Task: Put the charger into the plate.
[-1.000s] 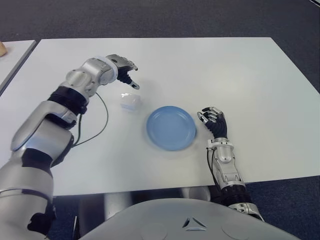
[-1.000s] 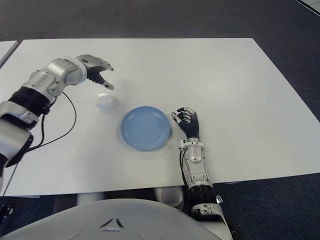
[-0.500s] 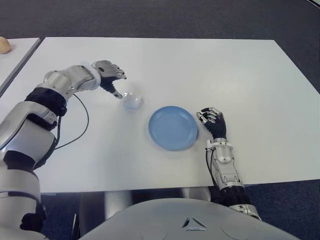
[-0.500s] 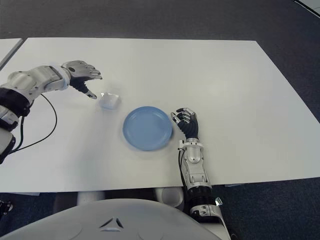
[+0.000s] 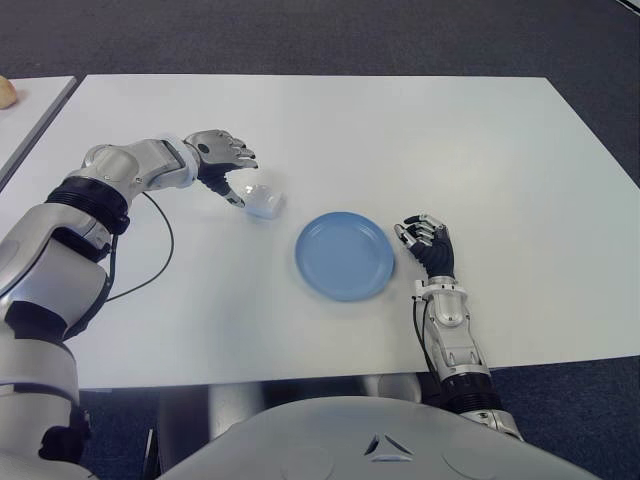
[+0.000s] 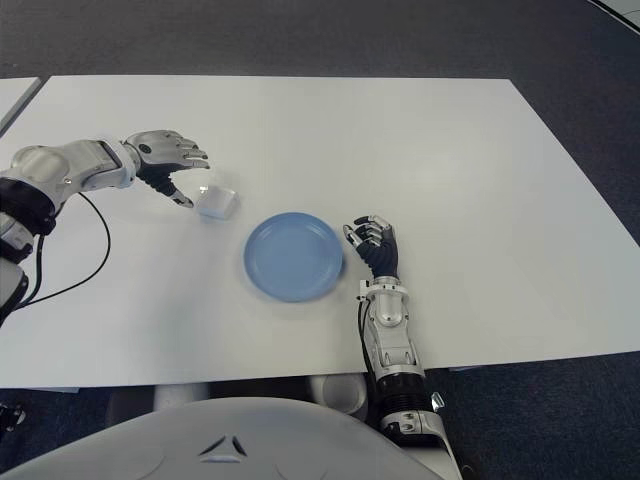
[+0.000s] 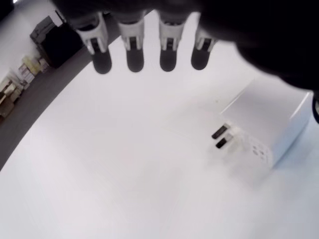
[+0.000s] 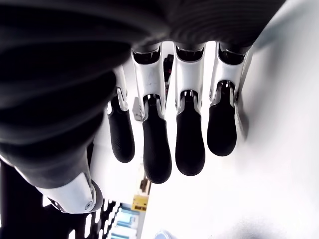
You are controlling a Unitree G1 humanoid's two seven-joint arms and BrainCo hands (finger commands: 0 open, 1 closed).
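Left hand [image 5: 222,158] low over the white worktop [image 5: 420,140], at the left side of the charger [image 5: 262,201]; four fingers [image 7: 134,47] extended and spread loosely, thumb angled down toward the charger's near-left edge, nothing gripped. From the eye views, thumb tip shows just beside the charger; contact cannot be confirmed. Charger is a small white block lying flat on the worktop, two metal prongs [image 7: 220,137] sticking out of one face, seen clearly in the left wrist view, where it sits under the palm side of the hand with the fingertips apart from it. Blue plate [image 5: 345,255] lies to the right of the charger and nearer the robot, apart from it, a strip of bare worktop between them; plate holds nothing. A dark cable [image 5: 152,250] loops from the left forearm across the worktop. Right hand [image 5: 428,244] shows just beside the plate's right rim, palm facing left toward the plate, fingers [image 8: 190,134] curled inward in its own wrist view, holding nothing. Dark carpeted floor [image 5: 300,35] beyond the far edge of the worktop; corner of a second white table [image 5: 25,105] at far left.
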